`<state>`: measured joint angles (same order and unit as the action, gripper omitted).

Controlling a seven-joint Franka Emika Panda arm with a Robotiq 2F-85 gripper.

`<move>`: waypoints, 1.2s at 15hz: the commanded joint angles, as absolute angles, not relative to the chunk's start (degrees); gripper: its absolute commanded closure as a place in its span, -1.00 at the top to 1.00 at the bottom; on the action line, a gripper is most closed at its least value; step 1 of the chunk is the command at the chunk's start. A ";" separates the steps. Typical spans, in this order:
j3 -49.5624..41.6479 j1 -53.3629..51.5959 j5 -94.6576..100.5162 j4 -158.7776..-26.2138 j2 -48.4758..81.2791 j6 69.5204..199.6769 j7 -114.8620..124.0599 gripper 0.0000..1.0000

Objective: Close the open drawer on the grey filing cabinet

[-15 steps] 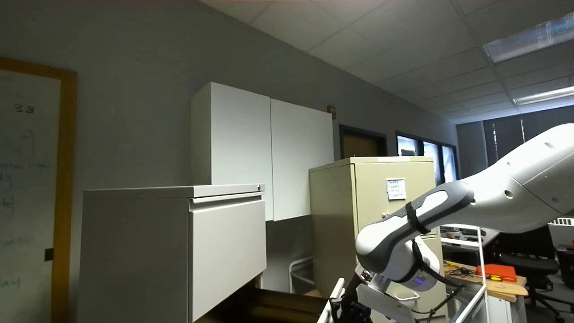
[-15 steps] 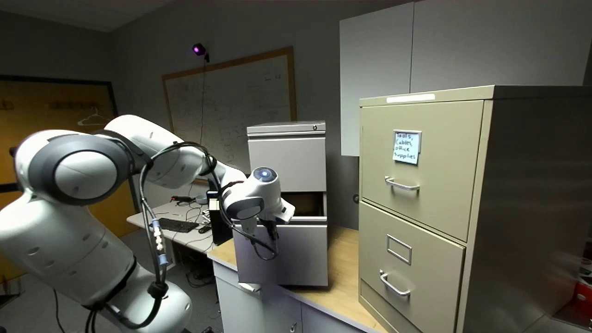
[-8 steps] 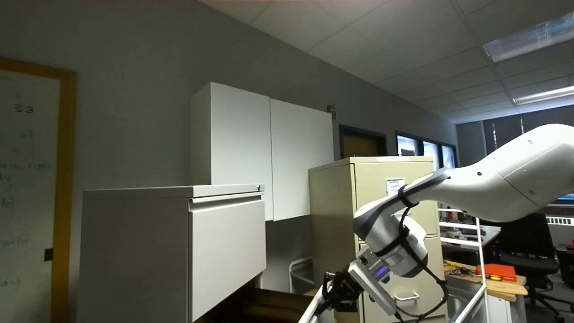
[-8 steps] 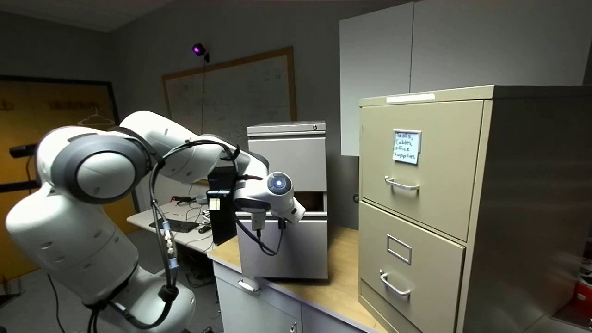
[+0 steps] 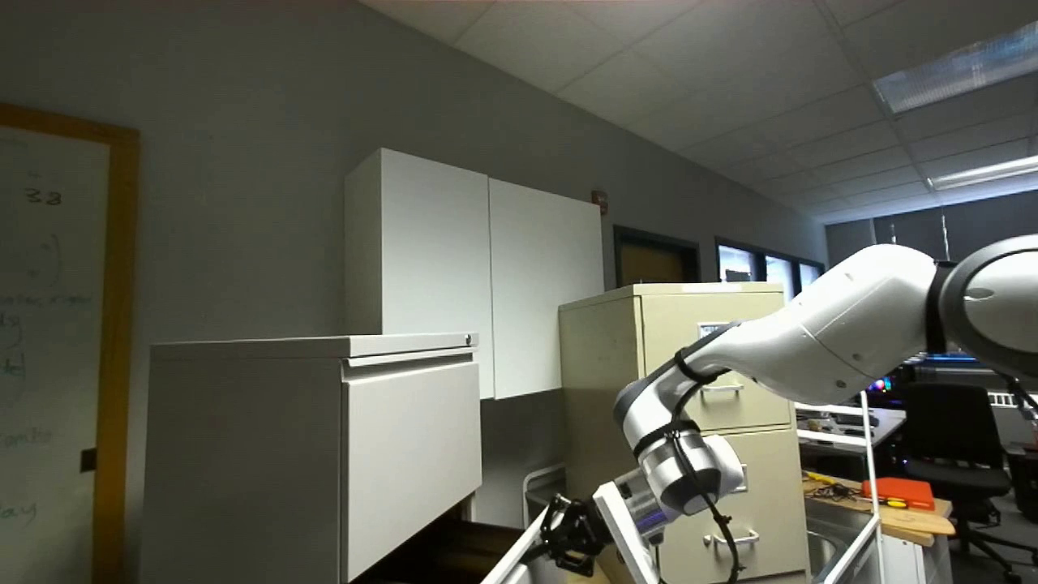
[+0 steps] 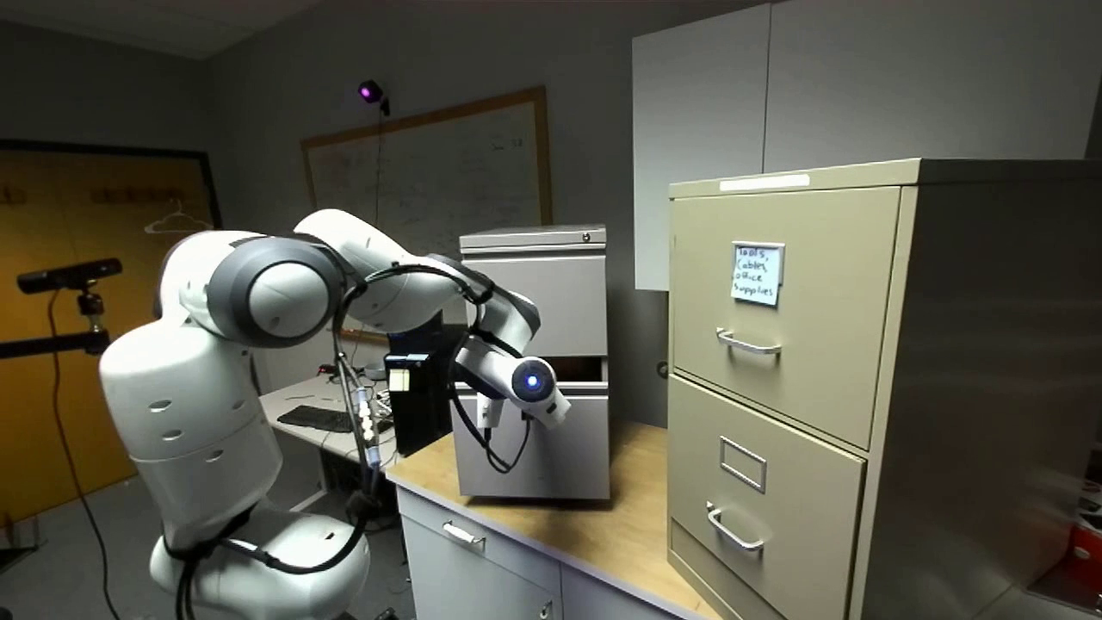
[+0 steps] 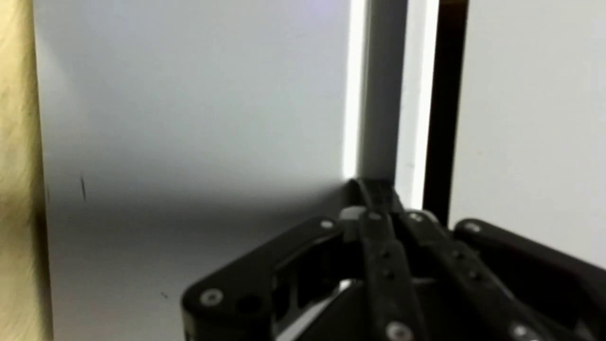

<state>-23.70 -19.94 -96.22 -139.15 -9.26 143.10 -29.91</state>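
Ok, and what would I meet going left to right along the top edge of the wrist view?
Wooden counter → open drawer's front → its handle groove → its white lip → dark gap → upper drawer's front.

One grey filing cabinet, two grey drawers, one beige cabinet, two beige drawers.

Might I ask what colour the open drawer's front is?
Pale grey; the drawer front shows best in the wrist view.
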 commanded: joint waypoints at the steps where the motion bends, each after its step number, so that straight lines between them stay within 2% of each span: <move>1: -13.93 -11.86 -103.74 -130.04 -0.78 133.80 -33.73 -1.00; 8: -3.43 -5.95 -102.23 -116.95 9.54 131.49 -32.26 -1.00; 18: 0.31 -6.42 -94.46 -100.22 21.92 132.44 -27.97 -1.00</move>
<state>-1.12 -6.54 -97.12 -107.62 18.95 133.20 -31.82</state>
